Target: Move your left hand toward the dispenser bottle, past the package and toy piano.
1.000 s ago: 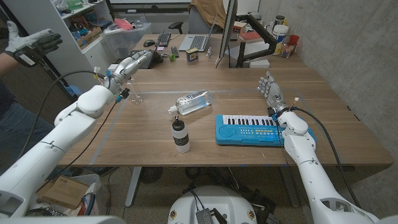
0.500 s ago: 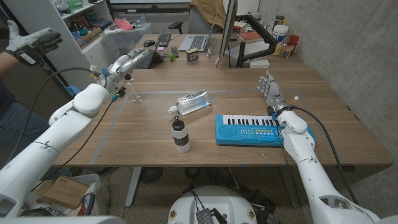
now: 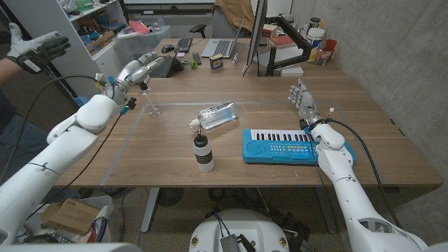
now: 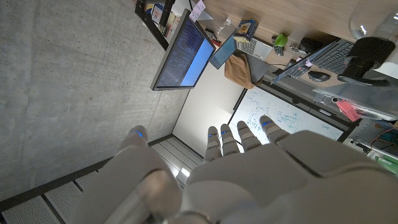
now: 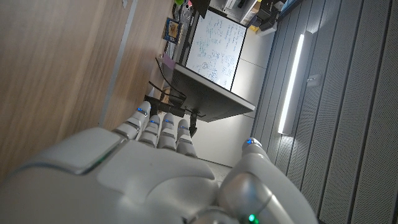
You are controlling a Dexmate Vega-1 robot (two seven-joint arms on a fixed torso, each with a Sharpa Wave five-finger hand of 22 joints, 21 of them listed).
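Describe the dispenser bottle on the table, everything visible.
The dispenser bottle stands upright near the table's front edge, roughly at its middle. It has a black top with a small nozzle, a dark upper body and a white lower part; it looks like plastic. Nothing touches it. The clear package lies behind it and the blue toy piano sits to its right. The left hand is far off, raised at the back left.

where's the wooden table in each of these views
head view: the wooden table spans the middle, with the toy piano on it
left wrist view: the wood strip next to the monitor, beyond the left hand
right wrist view: the wood grain beside the right hand
shared landmark: the whiteboard, in both wrist views
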